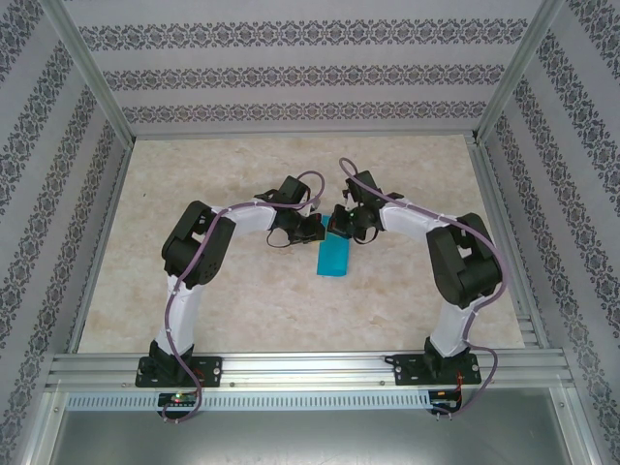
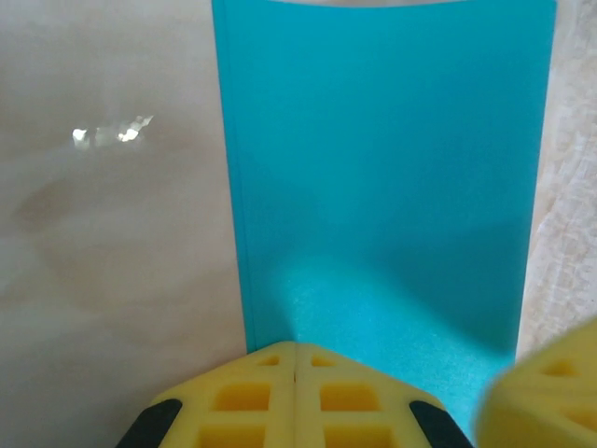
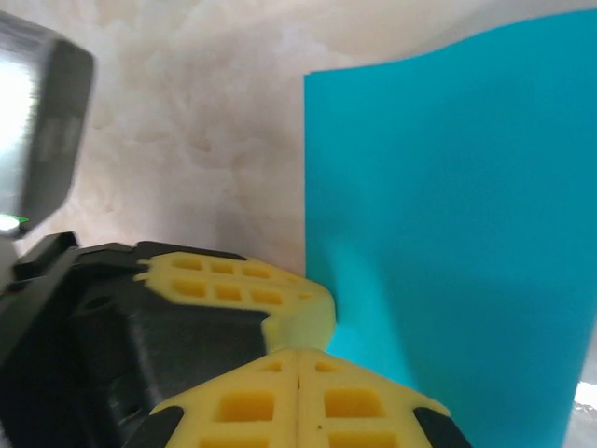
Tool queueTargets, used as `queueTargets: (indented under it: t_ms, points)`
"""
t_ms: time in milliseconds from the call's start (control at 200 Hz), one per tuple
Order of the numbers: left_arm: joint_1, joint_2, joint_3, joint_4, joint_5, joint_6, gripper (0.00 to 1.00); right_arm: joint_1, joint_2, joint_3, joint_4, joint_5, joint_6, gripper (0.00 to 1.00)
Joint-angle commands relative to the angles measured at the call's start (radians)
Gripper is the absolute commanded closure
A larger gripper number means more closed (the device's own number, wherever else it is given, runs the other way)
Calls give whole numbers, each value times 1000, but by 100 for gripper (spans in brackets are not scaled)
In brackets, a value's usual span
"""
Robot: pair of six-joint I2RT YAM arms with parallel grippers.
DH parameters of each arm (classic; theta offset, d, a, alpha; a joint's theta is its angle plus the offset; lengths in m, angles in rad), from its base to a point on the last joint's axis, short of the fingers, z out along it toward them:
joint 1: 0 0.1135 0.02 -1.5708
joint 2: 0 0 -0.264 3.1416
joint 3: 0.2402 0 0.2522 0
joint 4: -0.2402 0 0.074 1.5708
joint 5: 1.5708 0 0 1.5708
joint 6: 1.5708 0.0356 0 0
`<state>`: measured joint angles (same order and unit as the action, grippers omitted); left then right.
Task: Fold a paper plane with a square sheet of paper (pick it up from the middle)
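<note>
The left claw (image 2: 296,362) and right claw (image 3: 298,366) are both closed, side by side. The paper (image 1: 332,257) lies on the desk (image 1: 242,300) on the near side of them. Its far edge is hidden under their tips, so I cannot tell whether they pinch it.

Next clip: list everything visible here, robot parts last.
square sheet of paper: one, teal, folded into a narrow rectangle, mid-table, its far end at the gripper tips.
table: one, pale marbled beige, under everything.
walls: three, white with dark patterned bands, on the left, far and right sides.
frame: one, silver metal, rails along the near edge and posts at the far corners.
left arm: one, white and black, bent inward from the near rail.
right arm: one, white and black, mirrored.
left gripper: one, yellow pads, shut, tips at the paper's edge.
right gripper: one, yellow pads, shut, beside the left gripper.
</note>
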<state>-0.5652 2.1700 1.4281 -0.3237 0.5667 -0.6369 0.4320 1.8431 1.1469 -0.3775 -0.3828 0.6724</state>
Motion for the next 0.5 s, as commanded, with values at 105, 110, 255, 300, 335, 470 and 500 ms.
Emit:
queueTargets:
  t_ms: [105,110,255,300,335,470,500]
  points:
    - [-9,89,-26,-156,-120,-23,97,2,58,-16,39,-40,-22,100]
    - [-9,89,-27,-156,-120,-24,97,2,59,-17,38,-39,-23,100]
    - [-9,94,-22,-179,-140,-34,97,-12,74,-46,28,-47,-59,100]
    - [-9,99,-19,-193,-146,-36,98,-17,81,-48,20,-49,-70,100]
    - [-9,102,-18,-200,-151,-38,98,-19,86,-50,17,-52,-79,100]
    - [-9,108,-20,-221,-171,-47,98,-29,99,-59,9,-48,-100,100]
    - [-10,109,-20,-226,-177,-46,98,-33,100,-63,10,-48,-103,100]
